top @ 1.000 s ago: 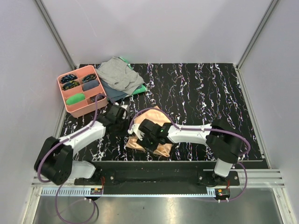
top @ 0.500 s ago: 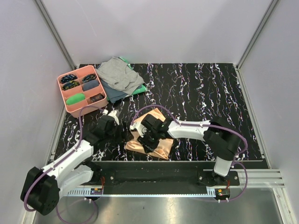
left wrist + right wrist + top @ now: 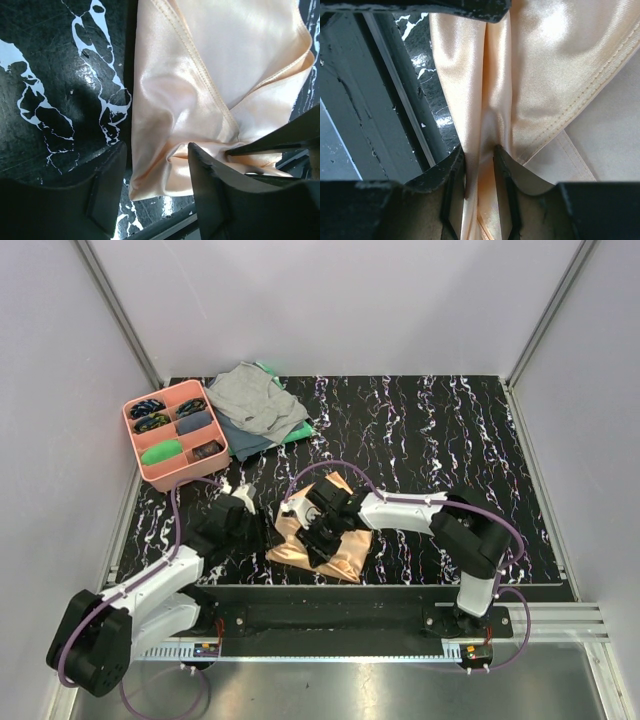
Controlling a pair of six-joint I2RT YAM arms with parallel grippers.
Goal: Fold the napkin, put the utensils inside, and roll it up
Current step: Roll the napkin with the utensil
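Two changes since a second ago: the left arm (image 3: pixel 165 580) has drawn back toward its base, and its jaws have partly closed at the napkin's (image 3: pixel 352 552) left edge. Right jaws still pinch a fold narrowly. The napkin lies bunched at the front middle of the black, white-veined bench (image 3: pixel 450 430). Tray (image 3: pixel 150 472) and grey cloth (image 3: pixel 250 395) sit far-left, with pale walls around.
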